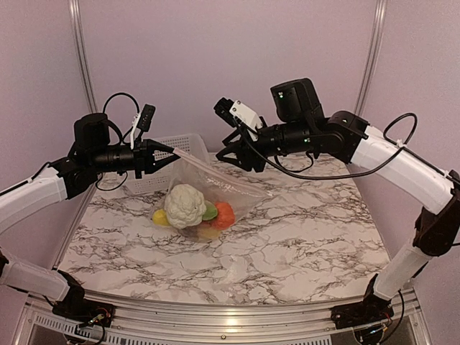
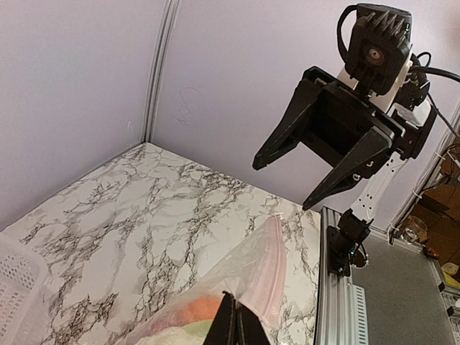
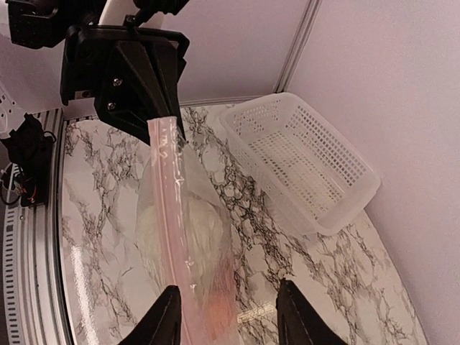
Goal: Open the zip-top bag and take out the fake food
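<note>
The zip-top bag (image 1: 230, 188) hangs slack from its top left corner down to the marble table. My left gripper (image 1: 169, 153) is shut on that corner; its fingers (image 2: 236, 325) pinch the edge beside the pink zip strip (image 2: 267, 266). Inside the bag lie the fake food: a white cauliflower (image 1: 185, 205), a green piece (image 1: 210, 212), an orange piece (image 1: 225, 215) and yellow pieces (image 1: 160, 217). My right gripper (image 1: 233, 155) is open and empty, above the strip. In the right wrist view its fingers (image 3: 298, 316) straddle the bag (image 3: 187, 230), and the strip (image 3: 168, 201) runs by the left finger.
A white mesh basket (image 1: 188, 143) stands at the back left behind the left gripper, also seen in the right wrist view (image 3: 302, 162) and left wrist view (image 2: 18, 287). The right gripper (image 2: 282, 185) faces the left wrist camera. The table's metal frame edge (image 2: 327, 287) is nearby.
</note>
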Robot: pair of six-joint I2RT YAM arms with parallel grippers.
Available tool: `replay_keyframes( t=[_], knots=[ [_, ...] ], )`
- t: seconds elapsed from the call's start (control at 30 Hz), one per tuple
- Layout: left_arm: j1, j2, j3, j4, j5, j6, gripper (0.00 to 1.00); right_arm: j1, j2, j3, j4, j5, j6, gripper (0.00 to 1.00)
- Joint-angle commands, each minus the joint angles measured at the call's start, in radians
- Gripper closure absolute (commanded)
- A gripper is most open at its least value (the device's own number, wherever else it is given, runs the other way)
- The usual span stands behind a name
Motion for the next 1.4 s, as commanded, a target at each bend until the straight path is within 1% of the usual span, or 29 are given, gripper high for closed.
replay_keyframes(
  t=[0.0,0.23,0.4,0.5,0.57,0.73,0.83,0.93,1.1,1.2,1.3,1.37],
  knots=[
    [-0.003,0.001,0.037,0.004,0.020,-0.001,1.00,0.033,0.035,0.056,0.002,-0.044,-0.014,0.57],
    [-0.003,-0.001,0.035,0.004,0.019,-0.001,1.00,0.068,0.073,0.072,-0.014,-0.019,-0.032,0.58],
    [-0.003,0.001,0.034,0.007,0.021,-0.002,1.00,0.074,0.089,0.073,-0.014,0.031,-0.038,0.60],
    [-0.003,0.000,0.034,0.007,0.022,-0.002,1.00,0.074,0.097,0.072,-0.016,0.078,-0.044,0.64],
    [-0.003,0.001,0.034,0.008,0.023,-0.002,1.00,0.075,0.099,0.072,-0.015,0.116,-0.046,0.69],
    [-0.003,0.003,0.034,0.010,0.027,-0.004,1.00,0.075,0.100,0.072,-0.009,0.204,-0.052,0.78],
    [-0.003,0.006,0.034,0.010,0.029,-0.003,1.00,0.074,0.097,0.072,0.001,0.265,-0.049,0.82],
    [-0.004,0.007,0.034,0.015,0.033,-0.003,1.00,0.074,0.091,0.065,0.009,0.291,-0.052,0.84],
    [-0.003,0.008,0.034,0.021,0.039,-0.004,1.00,0.057,0.086,0.039,0.015,0.269,-0.050,0.86],
    [-0.003,0.004,0.032,0.019,0.042,-0.001,1.00,0.030,0.078,0.019,0.005,0.210,-0.036,0.85],
    [-0.004,-0.001,0.031,0.016,0.042,0.004,1.00,-0.007,0.059,-0.007,-0.001,0.093,-0.016,0.79],
    [-0.003,0.000,0.032,0.015,0.042,0.006,1.00,-0.024,0.047,-0.026,-0.005,0.045,-0.011,0.76]
  ],
)
